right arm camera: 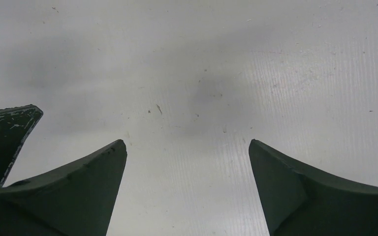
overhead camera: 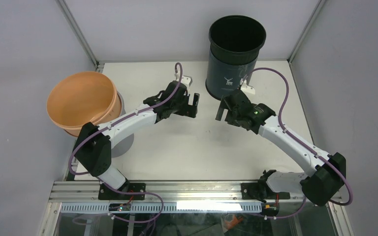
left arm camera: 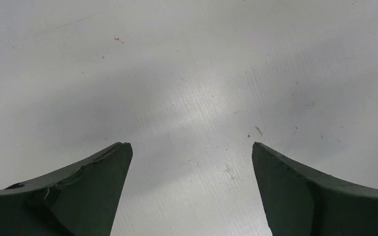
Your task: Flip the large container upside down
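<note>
L gripper (overhead camera: 196, 104), R gripper (overhead camera: 220, 109) both agape, empty; dark container (overhead camera: 235, 54) upright, base part-hidden.

A white bench (overhead camera: 197, 147) is shown, its surface lightly scuffed and speckled. A tall dark container (overhead camera: 234, 73) is stood upright, mouth up, at the far edge. An orange bowl (overhead camera: 81, 101) is placed at the left edge.

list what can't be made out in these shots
Inside of the dark green cylindrical bucket: top view, too dark to tell whether it is empty.
The grey thing under the orange plastic bowl: top view, bowl and left arm cover it.
Bucket's white logo: top view, too small to read.
</note>
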{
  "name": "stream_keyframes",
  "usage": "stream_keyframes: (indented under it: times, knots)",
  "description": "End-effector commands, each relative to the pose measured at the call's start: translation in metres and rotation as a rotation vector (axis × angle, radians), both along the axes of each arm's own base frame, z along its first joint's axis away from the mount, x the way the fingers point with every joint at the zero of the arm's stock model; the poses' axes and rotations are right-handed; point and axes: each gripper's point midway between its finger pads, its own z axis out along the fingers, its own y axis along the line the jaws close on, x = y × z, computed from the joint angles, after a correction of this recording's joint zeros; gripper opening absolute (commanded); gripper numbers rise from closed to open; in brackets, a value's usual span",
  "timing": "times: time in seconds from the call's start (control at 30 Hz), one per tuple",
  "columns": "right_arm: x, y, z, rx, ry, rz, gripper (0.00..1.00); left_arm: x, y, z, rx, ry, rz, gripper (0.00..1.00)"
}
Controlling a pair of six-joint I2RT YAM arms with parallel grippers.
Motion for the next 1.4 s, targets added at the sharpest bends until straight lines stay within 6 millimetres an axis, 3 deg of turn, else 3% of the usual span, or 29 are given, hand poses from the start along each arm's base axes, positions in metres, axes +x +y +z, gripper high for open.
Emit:
stream_keyframes:
  times: [0.0,0.17,0.3,0.47,0.57,0.73,0.8,0.93,1.03,1.23,1.33,1.37]
  knots:
    - [0.008,0.004,0.011,0.047,-0.060,-0.014,0.99,0.007,-0.008,0.036,-0.086,-0.081,0.030,0.99]
    - [-0.001,0.006,-0.006,0.054,-0.008,-0.013,0.99,-0.003,-0.014,0.037,-0.119,-0.061,-0.018,0.99]
    - [-0.007,0.011,-0.014,0.091,0.007,0.012,0.99,-0.026,-0.033,0.029,-0.160,-0.022,-0.144,0.99]
    - [-0.015,0.019,-0.023,0.186,0.002,0.018,0.99,-0.066,-0.067,0.015,-0.070,-0.046,-0.288,0.99]
    - [-0.013,0.015,-0.015,0.174,-0.016,-0.002,0.99,-0.071,-0.073,0.015,-0.092,-0.022,-0.270,0.99]
    - [0.020,-0.038,0.033,0.071,-0.119,-0.118,0.99,-0.058,-0.069,0.023,-0.119,-0.027,-0.209,0.99]
    - [0.041,-0.062,0.068,0.117,-0.198,-0.161,0.99,-0.044,-0.057,0.026,-0.154,-0.006,-0.165,0.99]
    - [0.067,-0.091,0.146,0.195,-0.367,-0.231,0.99,-0.021,-0.029,0.043,-0.240,0.010,-0.081,0.99]
    - [0.091,-0.107,0.187,0.265,-0.419,-0.295,0.99,-0.011,-0.016,0.062,-0.250,-0.049,-0.044,0.99]
    - [0.150,-0.119,0.238,0.399,-0.514,-0.313,0.97,-0.008,-0.014,0.084,-0.274,-0.093,-0.033,0.99]
    - [0.180,-0.127,0.248,0.405,-0.519,-0.339,0.95,-0.010,-0.013,0.076,-0.271,-0.075,-0.026,0.99]
    - [0.189,-0.129,0.249,0.404,-0.519,-0.344,0.94,-0.013,-0.011,0.084,-0.286,-0.087,-0.026,0.99]
